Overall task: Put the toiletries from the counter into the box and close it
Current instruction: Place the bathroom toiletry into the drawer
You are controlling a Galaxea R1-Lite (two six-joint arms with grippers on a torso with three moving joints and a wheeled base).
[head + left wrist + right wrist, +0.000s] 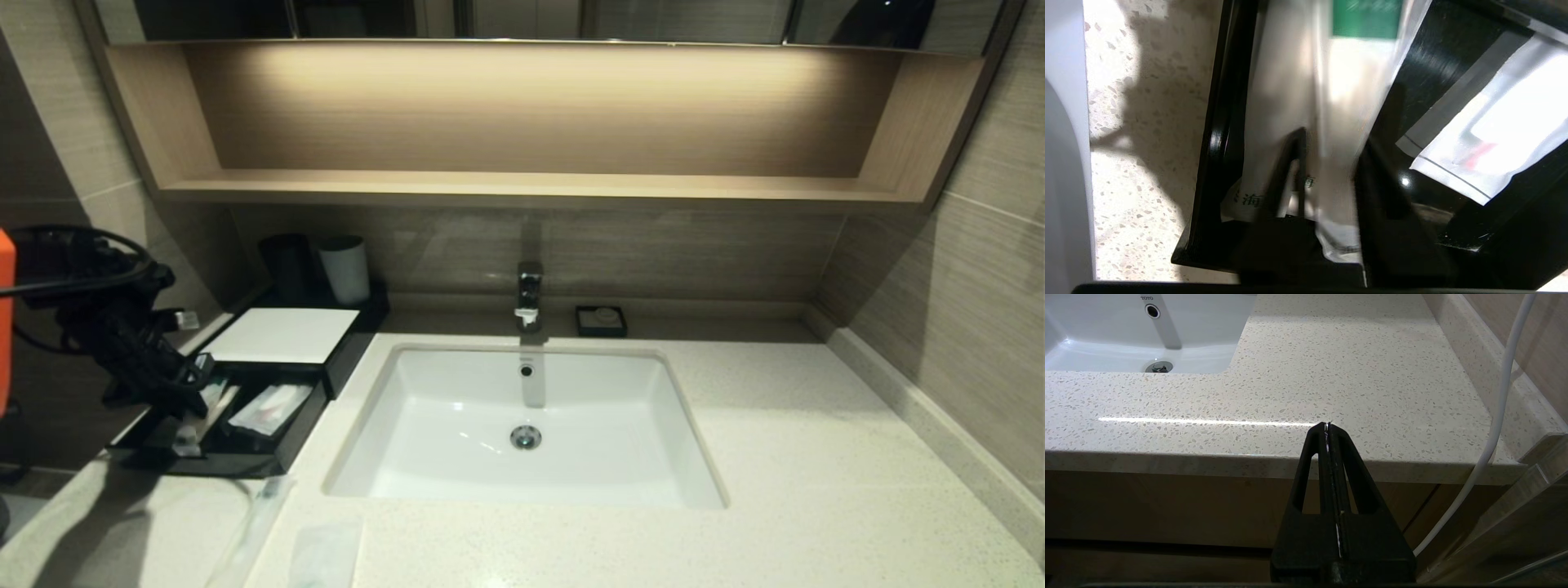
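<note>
The black box (347,355) with a white top panel stands at the counter's (816,457) back left, its front drawer (245,467) pulled open. My left gripper (192,398) is low over the drawer's left side, open. In the left wrist view the left gripper (1336,143) straddles a long clear sachet with a green band (1290,81) lying in the drawer. A squarish white packet (269,408) lies beside it in the drawer. A second long sachet (253,523) and a clear squarish packet (326,555) lie on the counter in front of the drawer. My right gripper (1327,426) is shut and empty, parked in front of the counter, higher than its top.
The white sink (457,384) with its faucet (529,294) sits mid-counter. A black cup (286,265) and a white cup (344,269) stand behind the box. A small black soap dish (601,321) is by the back wall. A wooden shelf (522,186) hangs above.
</note>
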